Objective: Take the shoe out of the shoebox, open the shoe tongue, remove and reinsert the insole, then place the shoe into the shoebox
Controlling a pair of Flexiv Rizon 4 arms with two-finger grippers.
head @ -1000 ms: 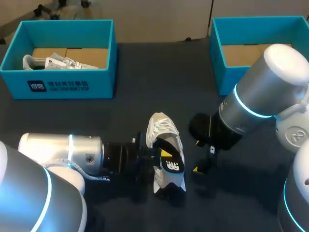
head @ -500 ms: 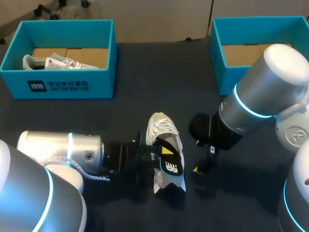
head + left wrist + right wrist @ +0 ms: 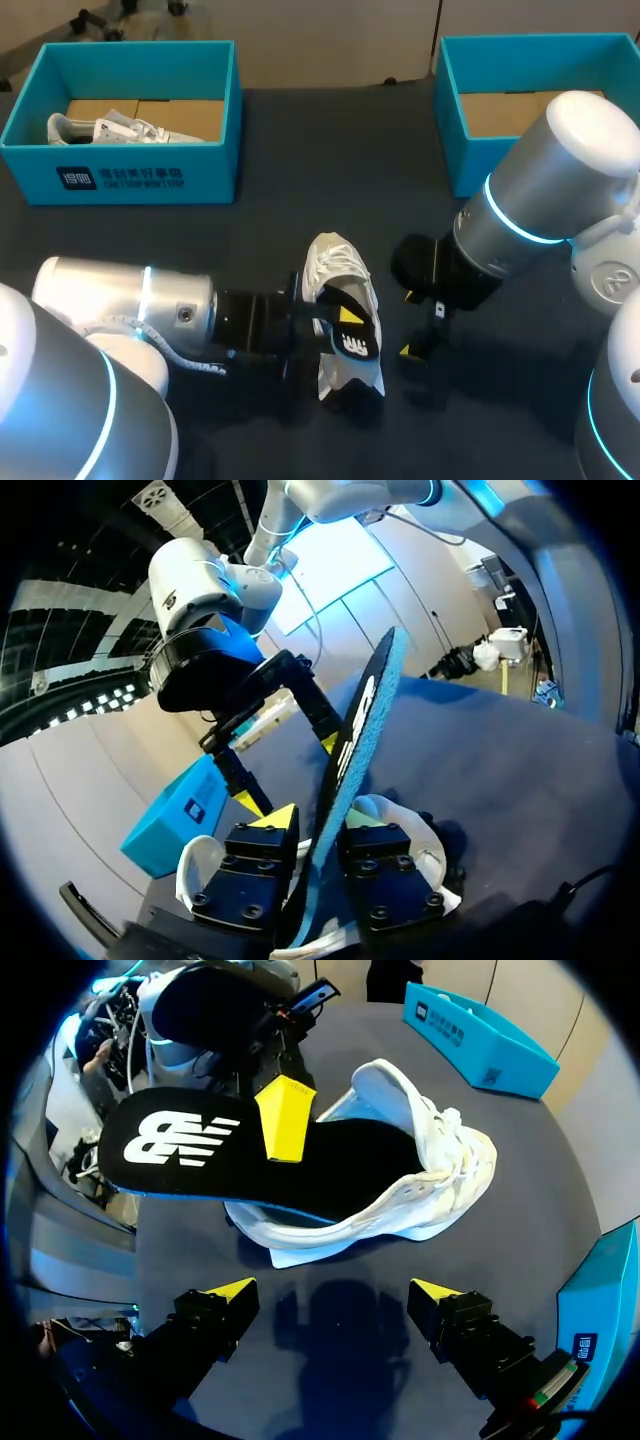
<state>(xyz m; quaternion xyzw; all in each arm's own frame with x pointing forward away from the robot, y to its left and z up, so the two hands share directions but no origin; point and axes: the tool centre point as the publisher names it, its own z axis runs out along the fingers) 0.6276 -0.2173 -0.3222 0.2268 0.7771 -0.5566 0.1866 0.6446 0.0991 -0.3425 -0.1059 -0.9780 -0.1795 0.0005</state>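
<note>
The left pincer point(image 3: 322, 820) is clamped on the insole point(image 3: 355, 730), with one yellow tip on each flat face near the heel end, so the thin black-and-blue sheet stands on edge between them. The insole's toe end sits inside the white shoe point(image 3: 338, 268), and its heel end is raised clear of the collar. I judge the insole to be light, bendy foam that would buckle if pushed from far back, so a pinch across its faces suits it. The shoe looks light and soft-sided and is likely to slide as the insole drags, so the firmer heel or sole edge is the place to steady it.

The shoe lies on the dark table point(image 3: 300, 140) toward 6 o'clock, toe pointing to 12. The left arm point(image 3: 130, 310) lies low, coming in from 9 o'clock. The right pincer point(image 3: 332, 1290) stands wide and empty at the shoe's 3 o'clock, apart from it. The shoebox point(image 3: 455, 110) waits at 2 o'clock.
</note>
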